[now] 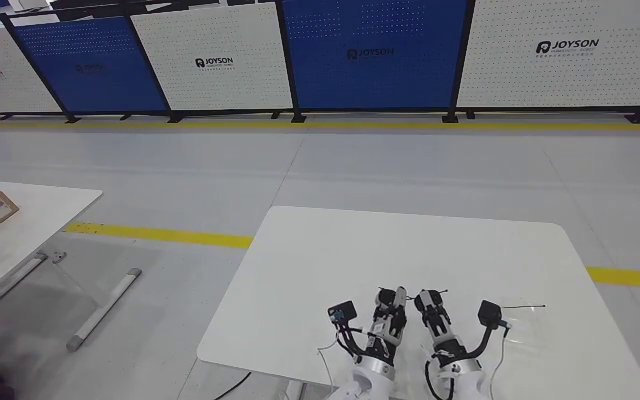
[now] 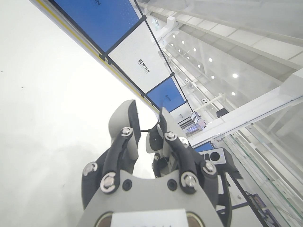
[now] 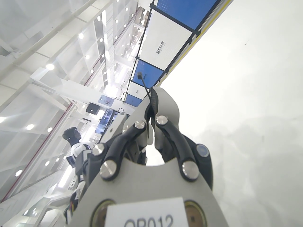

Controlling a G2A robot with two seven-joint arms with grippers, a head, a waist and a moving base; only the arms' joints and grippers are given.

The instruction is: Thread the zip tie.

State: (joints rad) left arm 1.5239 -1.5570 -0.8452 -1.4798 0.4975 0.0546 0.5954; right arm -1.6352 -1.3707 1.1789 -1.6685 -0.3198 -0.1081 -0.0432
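There is one black zip tie (image 3: 144, 83) in work. The right gripper (image 3: 151, 96) holds it: its two fingers are pressed together on the strap, and the small square head sticks out beyond the fingertips, free in the air. In the left wrist view a thin black strand (image 2: 144, 131), it seems the tail of the same tie, crosses the gap of the left gripper (image 2: 148, 106) and reaches toward one of its pads (image 2: 134, 119). Whether it touches that pad I cannot tell. The jaws of the left gripper are spread apart and pinch nothing.

There are two arms. Both come up from the near edge of the white table (image 1: 400, 240), side by side and close to each other, and they stay above the table near that edge. Both grippers point away from the robot, toward the far edge, with their fingertips near one another.

To the right of the right arm a thin dark line (image 1: 525, 306) lies on the table, well apart from the grippers — it is too small to say what it is. A second white table (image 1: 45, 200) stands to the left, apart from the first one. On the grey floor runs a yellow line (image 1: 160, 235), and behind it stands a row of perforated panels (image 1: 375, 50) — two blue ones between white ones.
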